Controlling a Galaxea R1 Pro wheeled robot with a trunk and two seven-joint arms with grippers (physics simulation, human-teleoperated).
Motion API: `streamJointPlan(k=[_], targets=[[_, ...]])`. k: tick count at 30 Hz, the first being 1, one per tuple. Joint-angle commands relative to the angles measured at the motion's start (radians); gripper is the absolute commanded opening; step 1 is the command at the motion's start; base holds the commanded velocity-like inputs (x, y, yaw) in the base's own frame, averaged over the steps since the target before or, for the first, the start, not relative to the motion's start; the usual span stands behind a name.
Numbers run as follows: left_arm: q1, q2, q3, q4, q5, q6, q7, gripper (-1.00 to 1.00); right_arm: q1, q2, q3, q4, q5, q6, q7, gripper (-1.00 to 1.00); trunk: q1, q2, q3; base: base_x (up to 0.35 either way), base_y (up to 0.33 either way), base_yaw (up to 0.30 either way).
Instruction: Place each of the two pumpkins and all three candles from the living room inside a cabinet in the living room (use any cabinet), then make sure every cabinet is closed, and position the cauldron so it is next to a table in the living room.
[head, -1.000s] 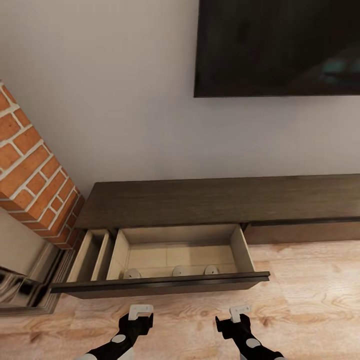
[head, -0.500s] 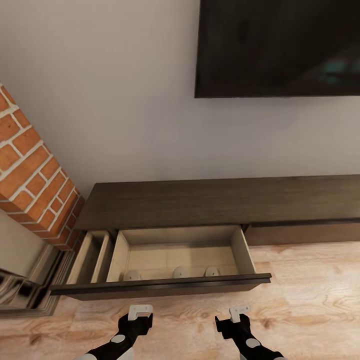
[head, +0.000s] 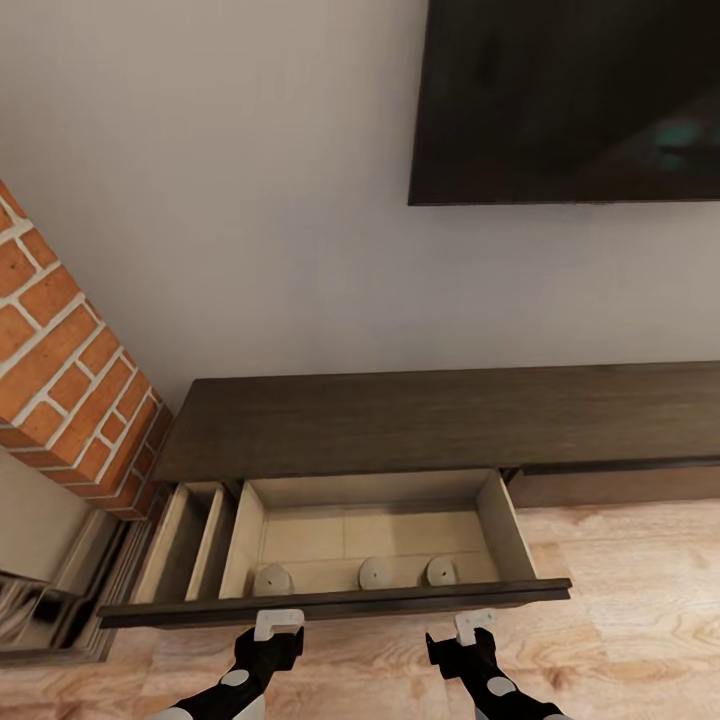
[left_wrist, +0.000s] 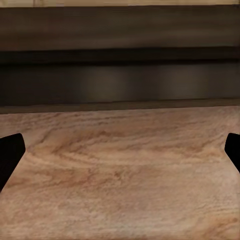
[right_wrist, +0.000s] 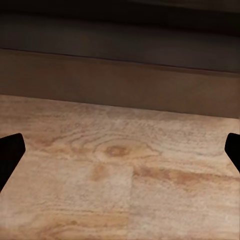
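The cabinet (head: 430, 420) runs long and low along the white wall, dark brown on top, with one wide drawer (head: 372, 545) pulled out toward the robot and showing its pale beige inside. Three candles stand in that drawer in a row close behind its dark front panel: one at the left (head: 271, 578), one in the middle (head: 375, 572) and one at the right (head: 441, 570), each apart from the next, each squat and grey-beige with a small point on top. Beside the wide drawer, toward the brick column (head: 62, 360), a second, narrow compartment (head: 188, 535) also stands open and looks bare. One further drawer front (head: 610, 485), to the right, sits flush and closed. One dark screen (head: 565, 100) hangs on the wall above the cabinet. Two grippers show at the lower edge of the head view, just short of the drawer's front panel above the wooden floor (head: 620, 620): the left gripper (head: 278, 626) and the right gripper (head: 474, 625). In the wrist views the black fingertips sit at opposite edges, one of the left pair here (left_wrist: 10, 150) and one of the right pair here (right_wrist: 10, 150), so both grippers are spread wide with nothing between them but floor and the dark drawer front
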Motion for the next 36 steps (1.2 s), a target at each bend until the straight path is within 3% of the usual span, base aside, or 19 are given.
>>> streamJointPlan(k=[1, 9, 36], targets=[[0.0, 0.0, 0.0, 0.0, 0.001, -0.003, 0.0, 1.0, 0.0, 0.0, 0.0, 0.0, 0.0, 0.0, 0.0, 1.0, 0.0, 0.0, 0.0, 0.013, 0.007, 0.0], [0.0, 0.0, 0.0, 0.0, 0.002, -0.044, 0.0, 1.0, 0.0, 0.0, 0.0, 0.001, 0.0, 0.001, 0.0, 1.0, 0.0, 0.0, 0.0, 0.012, 0.002, 0.0], [0.0, 0.0, -0.001, 0.0, 0.001, -0.047, 0.0, 1.0, -0.001, 0.009, -0.007, -0.007, -0.009, -0.002, -0.02, 1.0, 0.0, 0.0, 0.0, 0.014, 0.0, 0.0]])
